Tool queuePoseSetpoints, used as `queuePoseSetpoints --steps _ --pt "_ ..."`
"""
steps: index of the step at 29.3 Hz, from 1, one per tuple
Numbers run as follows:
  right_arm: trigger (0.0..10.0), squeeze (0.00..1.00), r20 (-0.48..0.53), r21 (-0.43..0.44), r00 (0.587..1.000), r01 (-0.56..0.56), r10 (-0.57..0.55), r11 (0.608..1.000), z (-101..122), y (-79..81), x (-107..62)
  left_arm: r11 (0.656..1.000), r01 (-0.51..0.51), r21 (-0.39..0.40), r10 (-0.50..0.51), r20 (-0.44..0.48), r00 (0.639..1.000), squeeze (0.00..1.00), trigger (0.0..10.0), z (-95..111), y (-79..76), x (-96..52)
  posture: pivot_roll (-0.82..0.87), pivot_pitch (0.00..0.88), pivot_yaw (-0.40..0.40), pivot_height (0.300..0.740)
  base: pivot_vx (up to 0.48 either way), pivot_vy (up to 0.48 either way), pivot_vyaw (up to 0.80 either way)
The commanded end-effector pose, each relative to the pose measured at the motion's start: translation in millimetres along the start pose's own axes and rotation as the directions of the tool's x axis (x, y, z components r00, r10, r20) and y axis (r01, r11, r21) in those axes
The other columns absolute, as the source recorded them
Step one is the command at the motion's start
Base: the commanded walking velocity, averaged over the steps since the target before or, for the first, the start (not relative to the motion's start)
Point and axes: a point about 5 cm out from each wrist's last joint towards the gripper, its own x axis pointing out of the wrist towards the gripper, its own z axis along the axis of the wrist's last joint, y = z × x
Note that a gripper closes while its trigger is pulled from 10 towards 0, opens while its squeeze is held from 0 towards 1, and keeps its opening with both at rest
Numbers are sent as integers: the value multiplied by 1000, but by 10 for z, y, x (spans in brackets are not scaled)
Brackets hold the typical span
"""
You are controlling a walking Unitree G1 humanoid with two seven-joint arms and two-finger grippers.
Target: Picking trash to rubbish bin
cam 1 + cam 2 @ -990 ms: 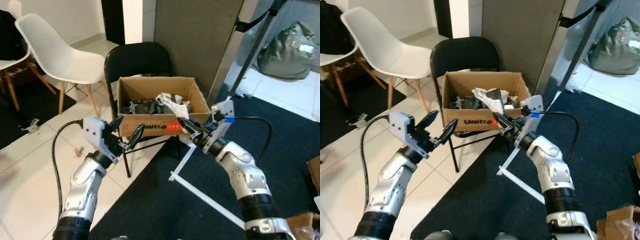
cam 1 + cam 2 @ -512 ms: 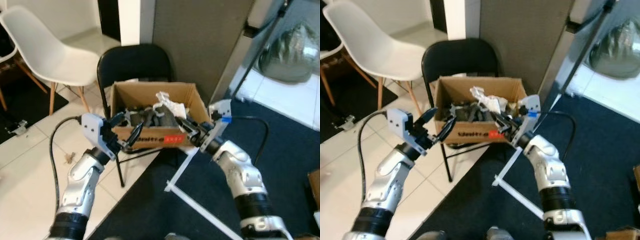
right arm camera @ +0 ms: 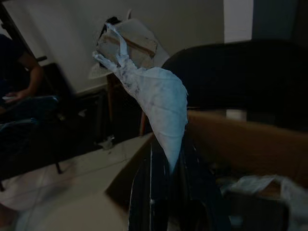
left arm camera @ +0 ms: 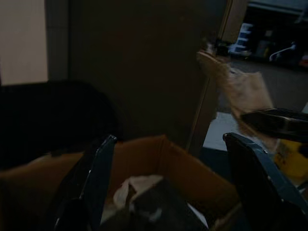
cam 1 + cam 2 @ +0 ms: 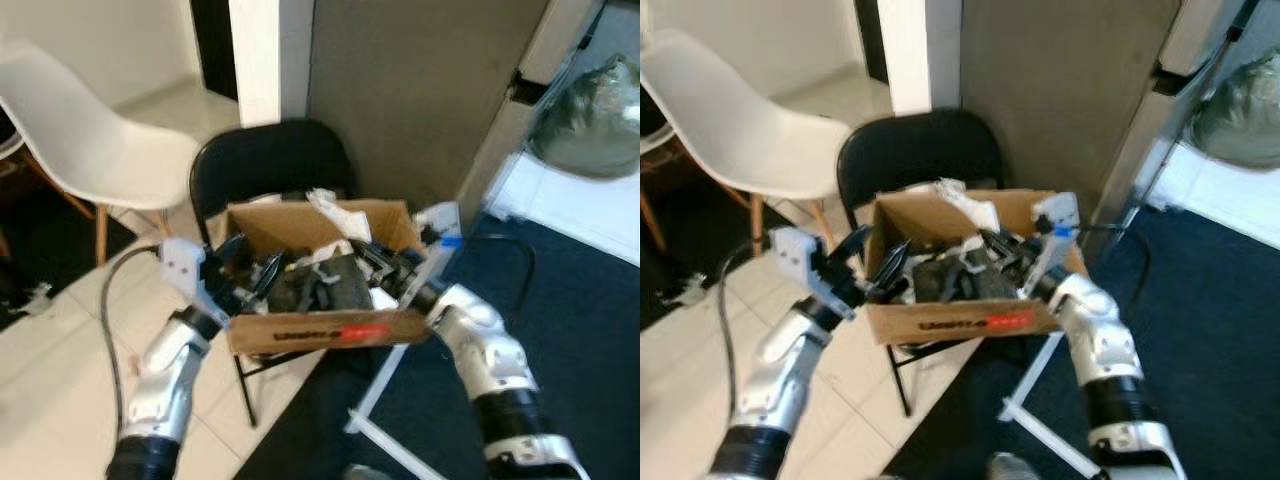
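A cardboard box holding dark and white trash stands on a black folding chair. My right gripper reaches in over the box's right side and is shut on a crumpled white paper, which sticks up from the fingers. The same paper rises above the heap in the box. My left gripper is at the box's left rim, open, with nothing between its fingers. From the left wrist view, the paper sticks up above the box's right side.
A white shell chair stands to the left on pale tiles. A grey partition rises right behind the black chair. Dark carpet lies to the right, with a white bar on it and a grey bag farther back.
The camera has closed in on the box. Both grippers, earlier in front of the box's front wall, now reach over its rim, the right one still holding the paper.
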Motion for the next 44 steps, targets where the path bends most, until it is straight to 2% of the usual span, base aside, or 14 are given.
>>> queuePoseSetpoints --steps 1,10,13,15,16,17,18,23,25,26,29,31,39,44 --pt "10000 0 -2 0 1000 -12 12 1000 -14 31 25 1000 -9 6 9 -6 1000 0 10000 -12 25 -30 44 0 -56 740 480 0 0" --pt "10000 0 -7 -16 1000 -15 15 1000 -4 34 24 1000 -20 5 20 -6 1000 0 10000 -11 29 -39 47 0 -56 740 442 0 0" --pt "10000 0 -14 -45 1000 -25 24 999 2 39 24 999 -37 -5 37 -17 999 0 10000 -21 33 -54 47 0 -56 740 334 0 0" --pt "10000 0 -21 -73 999 -37 35 997 8 50 24 996 -38 -83 35 -46 998 0 10000 -44 18 -79 48 0 -55 740 122 0 0" --pt "10000 0 -21 -73 999 -37 35 997 8 50 24 996 -38 -83 35 -46 998 0 10000 -44 18 -79 48 0 -55 740 0 0 0" --pt "10000 0 -24 -89 999 -43 41 995 11 56 24 992 -24 -120 17 -60 998 0 10000 -51 4 -93 50 0 -54 740 0 0 0" --pt "10000 0 -39 -142 998 -60 55 988 23 72 28 979 16 -202 -36 -94 995 0 10000 -62 -40 -127 50 0 -54 740 0 0 0" --pt "10000 0 -63 -206 995 -94 82 974 38 89 37 963 72 -259 -111 -142 984 0 10000 -79 -83 -175 53 0 -51 740 0 0 0" --pt "10000 0 -89 -244 990 -124 105 962 40 98 43 942 88 -324 -158 -195 968 0 10000 -114 -104 -210 58 0 -51 740 0 0 0" --pt "10000 0 -89 -244 990 -124 105 962 40 98 43 942 88 -324 -158 -195 968 0 10000 -114 -104 -210 58 0 -51 740 0 0 0" --pt "10000 0 -117 -276 985 -152 123 949 41 105 45 919 150 -363 -240 -216 947 0 10000 -76 -159 -244 59 0 -51 740 0 0 0" --pt "10000 0 -125 -288 984 -159 127 944 33 108 42 917 171 -361 -276 -262 925 0 10000 -89 -183 -291 59 0 -51 740 0 0 0" --pt "10000 0 -164 -322 977 -185 138 929 28 114 40 877 158 -453 -304 -272 913 0 10000 -115 -207 -331 60 0 -52 740 0 0 0" --pt "10000 0 -193 -343 974 -184 123 921 37 130 90 866 162 -472 -323 -282 903 0 10000 -118 -219 -347 62 0 -54 740 0 0 0"
